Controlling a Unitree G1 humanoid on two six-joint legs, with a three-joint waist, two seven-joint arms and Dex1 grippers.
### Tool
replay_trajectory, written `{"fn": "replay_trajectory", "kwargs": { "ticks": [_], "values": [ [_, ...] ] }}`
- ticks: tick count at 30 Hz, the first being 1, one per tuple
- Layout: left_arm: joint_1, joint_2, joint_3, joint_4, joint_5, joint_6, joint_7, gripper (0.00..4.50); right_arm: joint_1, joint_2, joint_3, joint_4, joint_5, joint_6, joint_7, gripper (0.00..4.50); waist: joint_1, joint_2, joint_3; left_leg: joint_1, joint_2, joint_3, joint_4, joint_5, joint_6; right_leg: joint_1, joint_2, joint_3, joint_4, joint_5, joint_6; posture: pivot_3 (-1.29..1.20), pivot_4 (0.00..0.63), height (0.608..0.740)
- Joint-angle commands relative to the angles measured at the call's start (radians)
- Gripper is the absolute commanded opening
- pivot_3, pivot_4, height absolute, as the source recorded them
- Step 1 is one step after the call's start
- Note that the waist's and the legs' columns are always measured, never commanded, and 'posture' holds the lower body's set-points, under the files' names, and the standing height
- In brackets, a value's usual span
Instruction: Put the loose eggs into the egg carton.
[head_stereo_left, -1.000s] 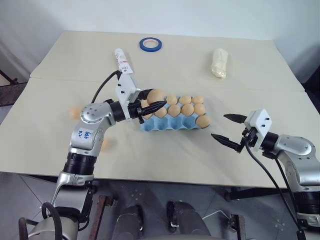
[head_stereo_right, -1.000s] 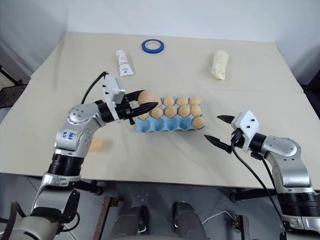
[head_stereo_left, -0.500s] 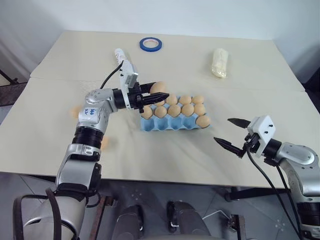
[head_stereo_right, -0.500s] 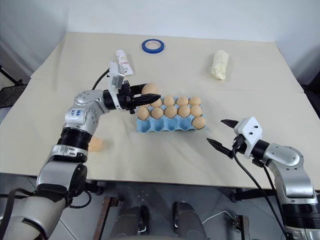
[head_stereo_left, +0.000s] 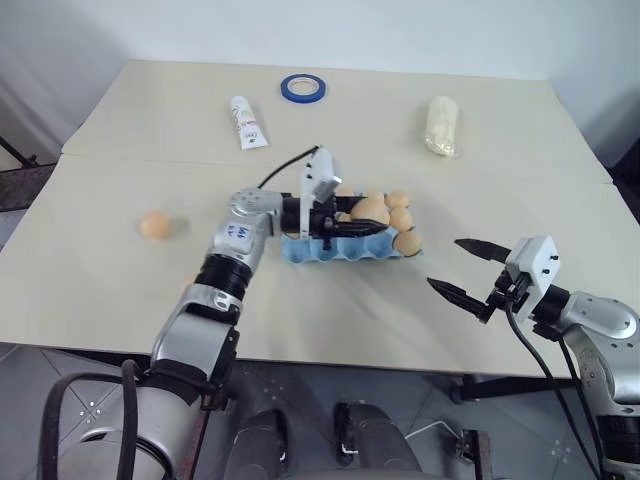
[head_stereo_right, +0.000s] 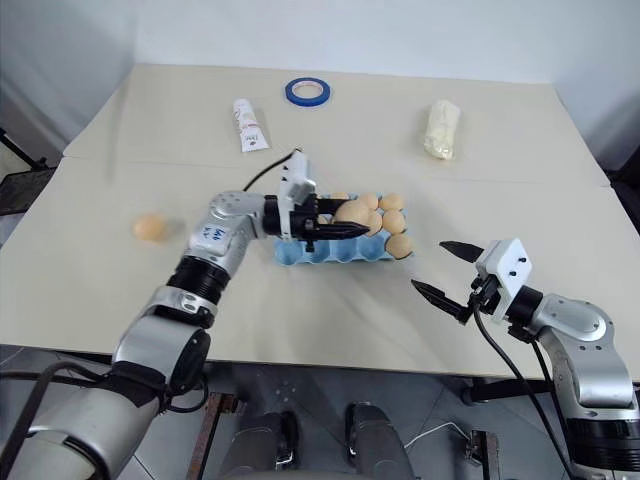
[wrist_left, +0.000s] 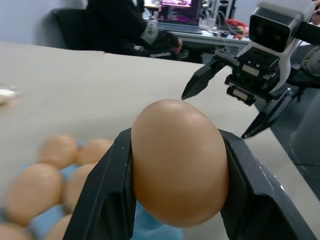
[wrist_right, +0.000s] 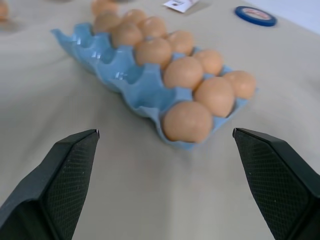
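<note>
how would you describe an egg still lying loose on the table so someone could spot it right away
Start at the light blue egg carton in the middle of the table, then look well out to the robot's left. One loose egg lies there on the bare tabletop. Unlike the eggs in the carton's cups or the egg clamped in the left gripper, it touches nothing but the table.

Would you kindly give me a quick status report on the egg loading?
Left end effector shut on egg, over the egg carton. Right end effector open, empty, beside the carton. Two loose eggs on the table. Nothing blocking.
</note>
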Motion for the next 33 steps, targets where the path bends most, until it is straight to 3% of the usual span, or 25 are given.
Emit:
{"fn": "replay_trajectory", "kwargs": {
  "ticks": [1,13,22,28,33],
  "values": [
    [-0.014,-0.03,-0.004,-0.02,0.03,-0.014,0.069,1.74,0.004,0.012,-0.023,-0.036,0.011,-0.018,-0.015,4.5,-0.002,0.0,0.0,0.0,0.0,0.0,0.0,0.0,0.0,0.0,0.0,0.0,0.0,0.0,0.0,0.0,0.15,0.74],
    [-0.066,-0.097,-0.009,0.116,0.123,-0.074,0.228,1.74,0.016,0.014,-0.031,-0.043,-0.007,-0.021,-0.049,4.5,0.0,0.0,0.0,0.0,0.0,0.0,-0.001,0.0,0.001,0.0,0.0,0.0,0.0,0.0,0.0,0.0,0.15,0.74],
    [-0.052,-0.11,-0.005,0.088,0.12,-0.032,0.219,4.47,0.003,0.01,-0.024,-0.034,-0.016,-0.019,-0.059,4.5,-0.001,0.0,0.0,0.001,0.0,0.0,-0.001,0.0,0.001,0.0,0.0,0.0,0.0,0.0,0.0,0.0,0.15,0.74],
    [-0.029,-0.061,0.005,-0.012,0.11,-0.016,0.211,4.47,-0.007,0.005,-0.023,-0.028,-0.018,-0.016,-0.053,4.5,-0.002,0.0,0.0,0.001,0.0,0.0,-0.001,0.0,0.0,0.0,0.001,0.0,0.001,0.0,0.0,0.0,0.15,0.74],
    [0.051,0.058,0.052,-0.253,0.049,0.043,0.177,4.47,-0.01,-0.004,-0.02,-0.03,-0.007,-0.007,-0.026,4.5,-0.004,0.0,0.0,0.001,0.0,0.0,-0.002,0.001,-0.002,0.0,0.001,0.001,0.001,0.0,0.0,0.0,0.15,0.74]
  ]
}}
